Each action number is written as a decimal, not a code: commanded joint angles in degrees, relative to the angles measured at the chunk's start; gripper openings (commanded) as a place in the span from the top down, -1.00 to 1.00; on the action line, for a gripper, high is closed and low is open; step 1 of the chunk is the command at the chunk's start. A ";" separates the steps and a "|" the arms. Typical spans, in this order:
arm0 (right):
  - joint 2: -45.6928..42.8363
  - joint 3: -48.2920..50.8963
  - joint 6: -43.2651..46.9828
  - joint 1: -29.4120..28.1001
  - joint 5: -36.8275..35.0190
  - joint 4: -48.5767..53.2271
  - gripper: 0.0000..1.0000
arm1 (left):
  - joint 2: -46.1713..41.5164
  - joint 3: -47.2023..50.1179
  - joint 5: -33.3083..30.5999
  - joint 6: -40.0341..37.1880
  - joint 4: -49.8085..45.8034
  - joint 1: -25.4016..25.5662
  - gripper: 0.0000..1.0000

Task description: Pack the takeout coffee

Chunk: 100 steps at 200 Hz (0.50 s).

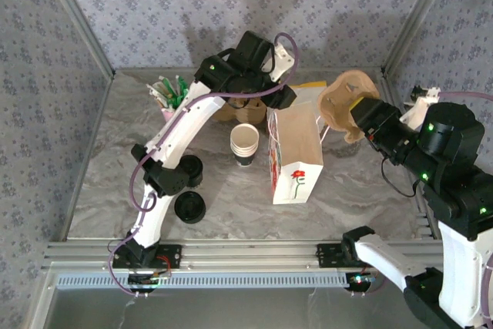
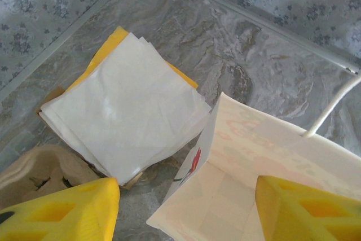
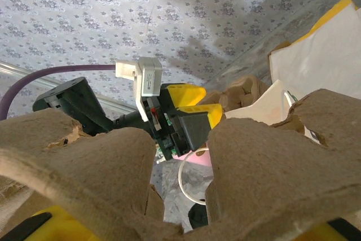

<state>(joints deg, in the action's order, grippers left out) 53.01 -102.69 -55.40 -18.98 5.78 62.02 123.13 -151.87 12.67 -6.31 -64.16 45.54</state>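
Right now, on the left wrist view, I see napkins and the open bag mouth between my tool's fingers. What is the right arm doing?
Observer: The right tool grips a brown cup carrier, just right of the top of the bag.
Operator: Where are the empty cups?
Observer: A stack of white cups stands left of the bag, apart from it.
Operator: And the coffee?
Observer: A round black lid sits front left by the left arm, with a second black lid just behind it. I cannot tell from above which one caps the coffee.
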 commanded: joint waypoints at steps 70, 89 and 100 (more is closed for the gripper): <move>-2.12 1.62 -0.50 0.37 0.28 -1.39 0.15 | 1.28 3.21 -1.01 -8.55 -2.40 3.12 -0.27; -2.05 1.71 -0.59 0.38 0.29 -1.54 0.15 | 0.75 5.04 -2.35 -8.32 -2.89 3.42 -0.26; -2.10 1.93 -0.67 0.37 0.45 -1.80 0.16 | 0.50 5.73 -3.12 -7.71 -3.16 3.59 -0.25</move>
<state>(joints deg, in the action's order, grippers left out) 51.13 -101.12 -55.66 -18.98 5.78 61.93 123.59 -147.37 11.57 -13.50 -65.39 48.84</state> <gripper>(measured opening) 0.425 0.629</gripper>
